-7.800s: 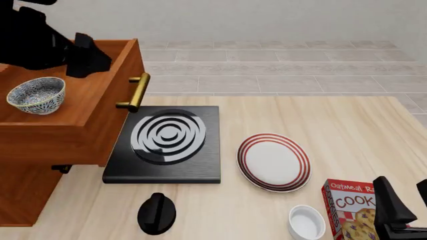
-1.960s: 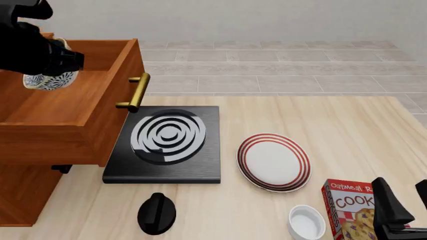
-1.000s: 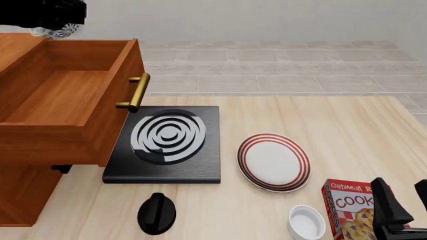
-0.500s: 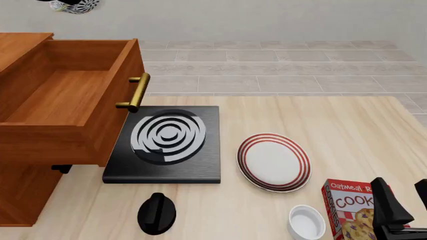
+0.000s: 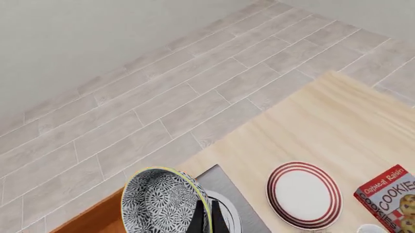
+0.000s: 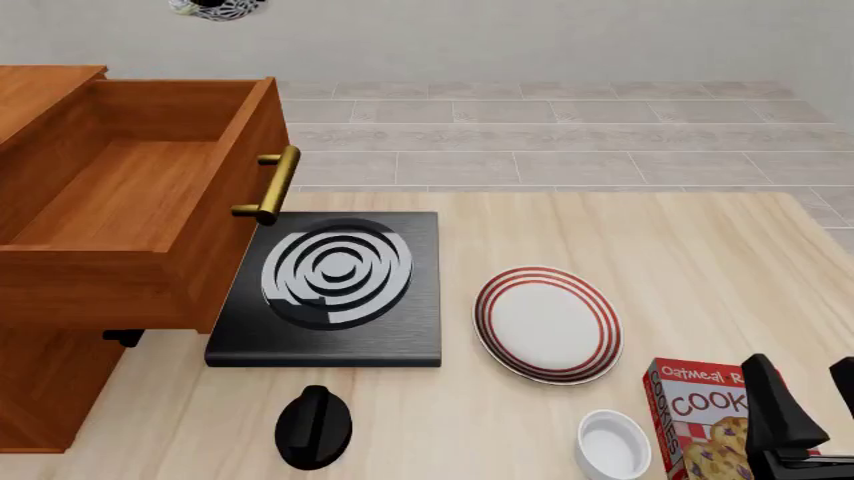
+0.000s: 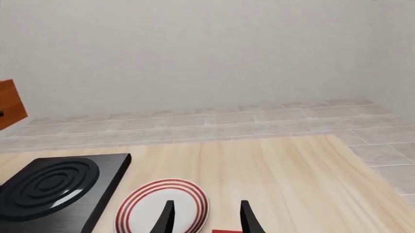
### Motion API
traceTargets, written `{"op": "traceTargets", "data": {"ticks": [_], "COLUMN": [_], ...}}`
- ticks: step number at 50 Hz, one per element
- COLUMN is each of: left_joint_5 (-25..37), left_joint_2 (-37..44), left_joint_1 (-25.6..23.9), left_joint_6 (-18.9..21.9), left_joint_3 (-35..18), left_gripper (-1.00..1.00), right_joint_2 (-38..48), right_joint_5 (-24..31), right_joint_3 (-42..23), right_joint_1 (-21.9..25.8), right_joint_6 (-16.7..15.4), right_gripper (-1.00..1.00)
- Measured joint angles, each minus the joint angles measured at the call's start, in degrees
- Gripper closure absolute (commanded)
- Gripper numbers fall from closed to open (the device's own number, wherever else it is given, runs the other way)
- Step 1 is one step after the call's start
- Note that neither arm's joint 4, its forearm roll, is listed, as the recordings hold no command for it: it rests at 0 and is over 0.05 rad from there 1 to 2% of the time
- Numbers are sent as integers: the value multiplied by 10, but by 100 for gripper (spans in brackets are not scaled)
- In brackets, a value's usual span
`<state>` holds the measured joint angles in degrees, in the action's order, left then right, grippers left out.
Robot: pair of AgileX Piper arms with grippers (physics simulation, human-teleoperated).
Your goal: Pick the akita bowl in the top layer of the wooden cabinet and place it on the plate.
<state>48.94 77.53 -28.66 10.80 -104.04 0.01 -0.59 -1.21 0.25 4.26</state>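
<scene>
Left hand grips one akita bowl; one plate.

Bright even simulator light, sharp focus throughout, soft faint shadows, glossy sheen on stove rings

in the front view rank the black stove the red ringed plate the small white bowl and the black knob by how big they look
1. black stove
2. red ringed plate
3. black knob and small white bowl: too alike to rank; the bowl is cut off by the picture's edge.

akita bowl cropped at top edge
</scene>
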Motion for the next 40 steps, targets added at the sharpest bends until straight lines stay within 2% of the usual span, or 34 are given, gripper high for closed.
{"op": "traceTargets", "data": {"ticks": [40], "left_joint_5": [-65], "left_joint_2": [45], "left_joint_1": [-95], "left_joint_6": [15], "left_joint_3": [28], "left_gripper": [100], "right_joint_2": [0], "right_joint_5": [-1], "right_joint_3": [0], "right_joint_1": [8], "right_joint_6": [-5], "right_gripper": [-100]}}
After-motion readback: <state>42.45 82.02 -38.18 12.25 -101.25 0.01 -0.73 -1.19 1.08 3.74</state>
